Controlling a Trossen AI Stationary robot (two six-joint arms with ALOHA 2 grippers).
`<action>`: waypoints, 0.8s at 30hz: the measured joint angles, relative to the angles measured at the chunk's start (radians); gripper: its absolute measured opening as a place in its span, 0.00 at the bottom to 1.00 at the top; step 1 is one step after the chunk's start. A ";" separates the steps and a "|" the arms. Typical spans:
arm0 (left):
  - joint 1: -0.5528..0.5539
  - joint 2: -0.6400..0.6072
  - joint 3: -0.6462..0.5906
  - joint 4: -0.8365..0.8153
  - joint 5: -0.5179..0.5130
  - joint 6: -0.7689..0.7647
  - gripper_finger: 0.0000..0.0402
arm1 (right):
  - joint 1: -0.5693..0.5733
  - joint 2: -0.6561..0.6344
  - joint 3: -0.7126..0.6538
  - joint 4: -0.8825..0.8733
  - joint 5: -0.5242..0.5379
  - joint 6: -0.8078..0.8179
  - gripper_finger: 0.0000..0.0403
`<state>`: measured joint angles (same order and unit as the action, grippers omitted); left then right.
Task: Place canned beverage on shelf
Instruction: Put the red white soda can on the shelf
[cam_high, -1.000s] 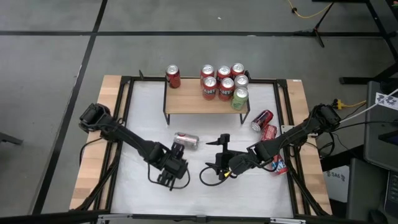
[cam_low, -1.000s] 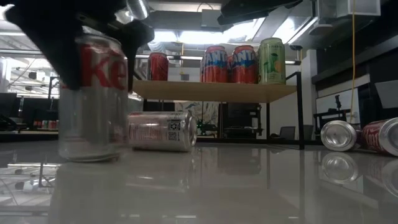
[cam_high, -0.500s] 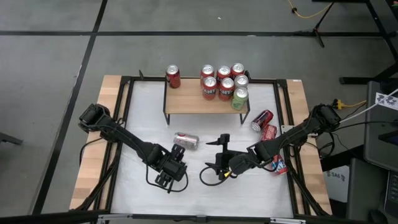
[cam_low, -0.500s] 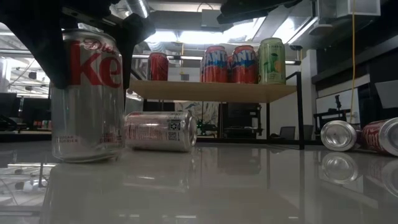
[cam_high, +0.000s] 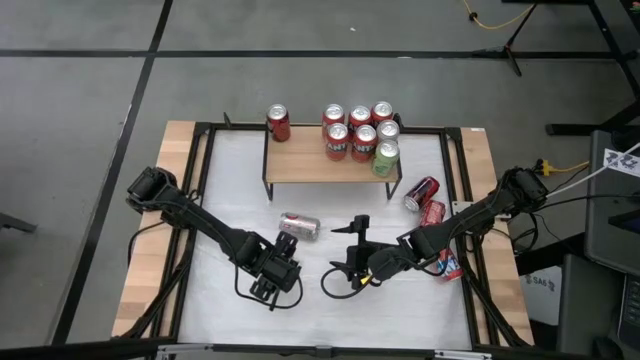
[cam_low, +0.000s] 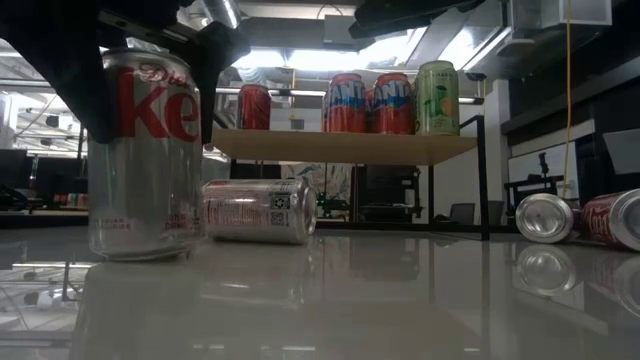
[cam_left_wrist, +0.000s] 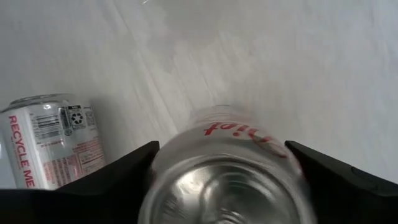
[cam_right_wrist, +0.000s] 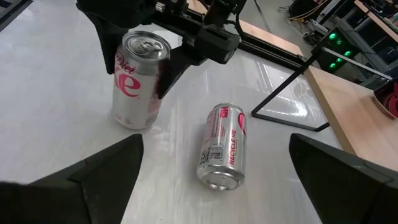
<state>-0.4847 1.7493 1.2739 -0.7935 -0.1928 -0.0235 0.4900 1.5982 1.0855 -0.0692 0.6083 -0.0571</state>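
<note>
I see the left gripper (cam_high: 272, 283) straddling an upright silver Diet Coke can (cam_low: 145, 150), one dark finger (cam_low: 85, 85) on each side of its upper half; red "Diet" and "ke" lettering reads between the jaws, and the can stands on the white table (cam_high: 400, 310). Whether the fingers press the can or have let go, I cannot tell. Just beyond the jaws lies a second silver can (cam_right_wrist: 222, 146) on its side, printed "RECYCLE ME". The right gripper (cam_high: 347, 248) hangs spread wide and holding nothing, facing both silver cans. Farther off, the shelf (cam_high: 310, 165) carries red Fanta cans (cam_low: 346, 103), a green can (cam_low: 437, 97) and a lone red can (cam_high: 278, 123). Two more red cans (cam_high: 427, 200) lie beside the shelf's end.
</note>
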 joint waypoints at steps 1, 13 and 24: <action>0.000 0.000 0.000 0.002 -0.001 0.000 0.84 | 0.000 0.000 0.000 0.000 0.000 0.000 0.97; 0.000 0.000 0.000 0.004 -0.016 0.000 0.94 | 0.001 -0.002 0.000 0.005 0.017 -0.001 0.97; 0.000 -0.001 0.000 0.004 -0.026 -0.198 0.94 | 0.014 -0.138 0.000 0.004 0.054 -0.001 0.97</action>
<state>-0.4850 1.7485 1.2743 -0.7895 -0.2192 -0.2211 0.5045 1.4598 1.0857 -0.0651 0.6621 -0.0586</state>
